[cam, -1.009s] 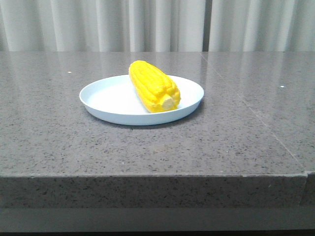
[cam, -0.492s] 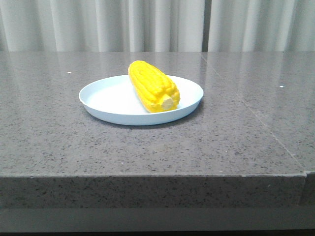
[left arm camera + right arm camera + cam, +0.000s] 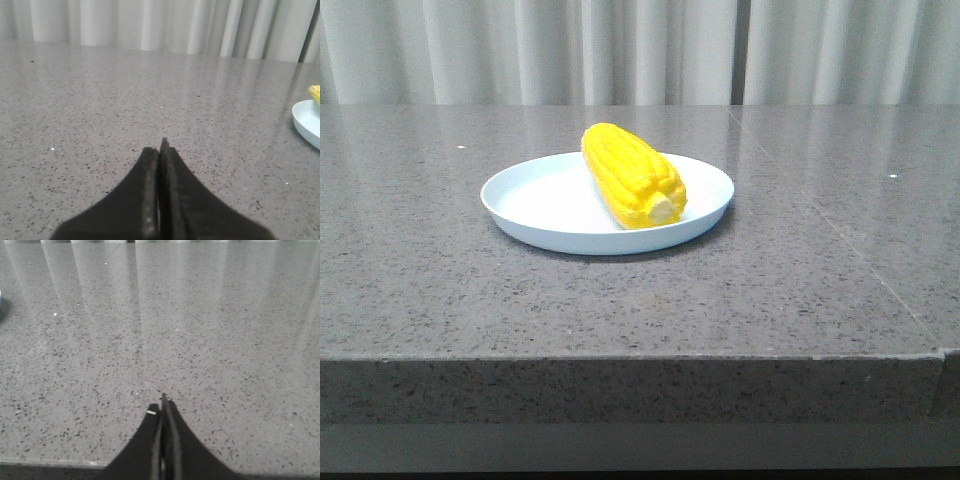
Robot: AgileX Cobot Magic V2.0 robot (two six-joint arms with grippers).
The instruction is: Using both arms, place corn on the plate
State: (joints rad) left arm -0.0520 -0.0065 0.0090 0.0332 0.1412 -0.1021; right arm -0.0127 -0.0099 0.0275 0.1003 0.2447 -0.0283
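Note:
The yellow corn [image 3: 632, 175] lies on the pale blue-white plate [image 3: 535, 205], slanted, its pale stub end toward the front right. No gripper shows in the front view. In the left wrist view my left gripper [image 3: 159, 148] is shut and empty, low over bare stone, with the plate's edge [image 3: 305, 123] and a bit of corn [image 3: 315, 92] far off at the frame's side. In the right wrist view my right gripper [image 3: 162, 404] is shut and empty over bare stone near the table's front edge.
The grey speckled stone table [image 3: 800, 270] has a seam running on its right part and a front edge low in the front view. Pale curtains [image 3: 640, 50] hang behind the table.
The picture shifts by a pixel or two between frames; the corn and plate stay where they were.

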